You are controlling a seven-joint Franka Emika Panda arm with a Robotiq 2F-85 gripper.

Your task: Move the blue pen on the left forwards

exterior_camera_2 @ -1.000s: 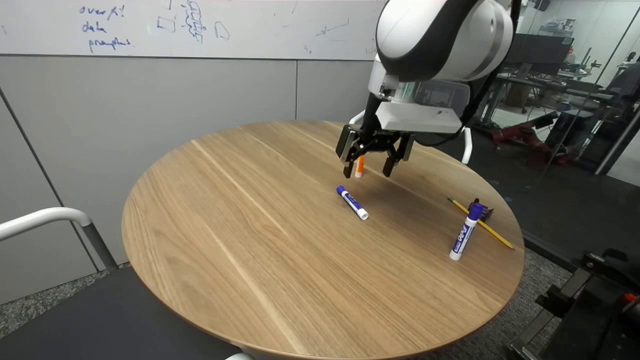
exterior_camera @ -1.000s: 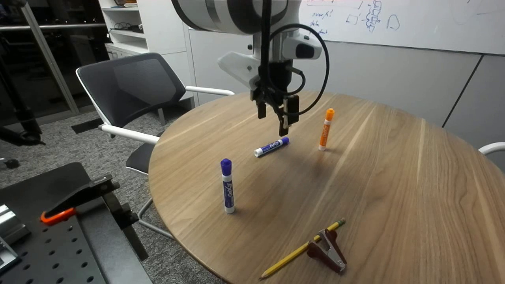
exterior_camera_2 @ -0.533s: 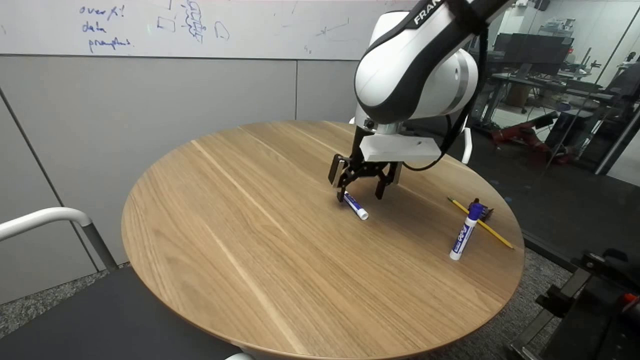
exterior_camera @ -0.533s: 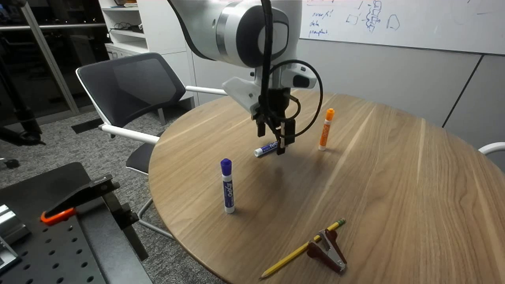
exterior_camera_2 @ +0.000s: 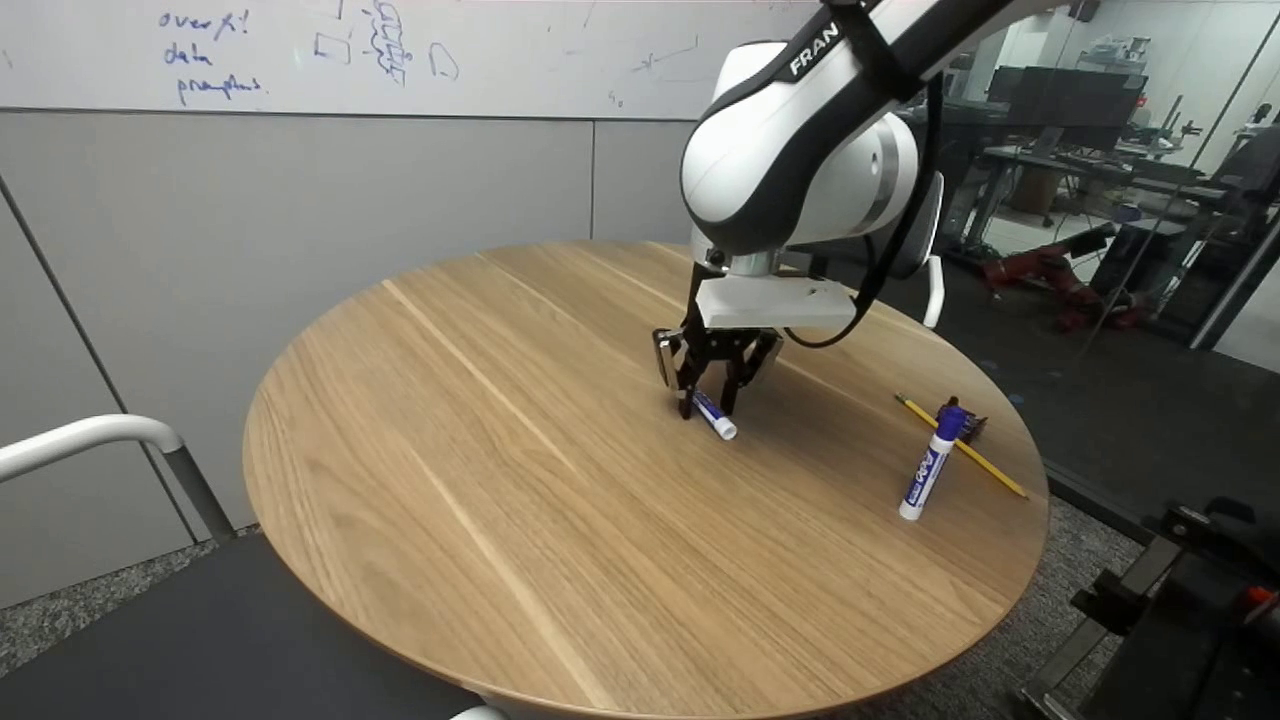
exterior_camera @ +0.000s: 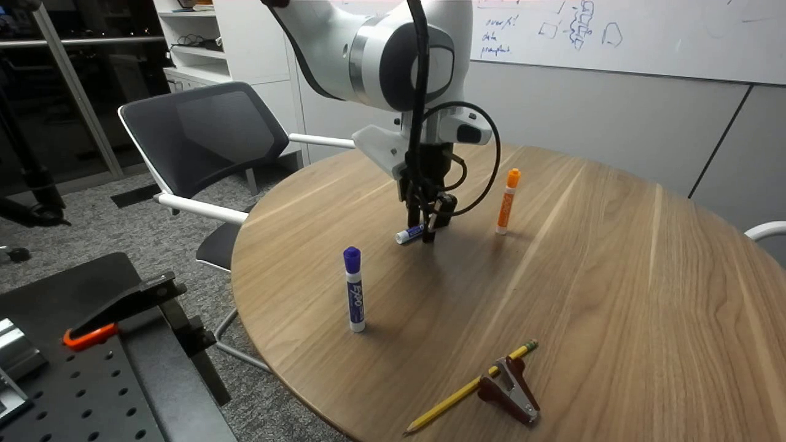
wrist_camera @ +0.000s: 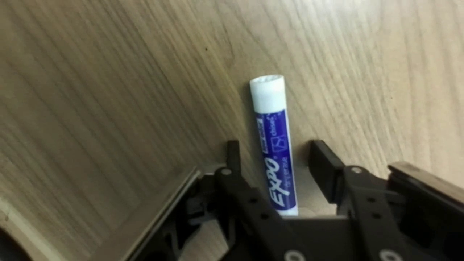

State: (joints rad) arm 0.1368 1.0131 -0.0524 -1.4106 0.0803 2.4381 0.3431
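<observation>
Clearly spread, black two-fingered pincer (exterior_camera_2: 707, 409) astride blue-and-white cylindrical marker (wrist_camera: 274, 145) on round wooden table (exterior_camera_2: 480, 560), one marker end hidden.

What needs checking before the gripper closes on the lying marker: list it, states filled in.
1. Gripper open: ok, gap on each side of the lying blue marker.
2. Fingertips touching the table: cannot tell.
3. Lying blue marker wholly visible, wrist view: not ok, gripper hides one end.
4. Standing blue marker apart from gripper: ok, both exterior views.
5. Orange marker apart from gripper: ok, in an exterior view.
</observation>
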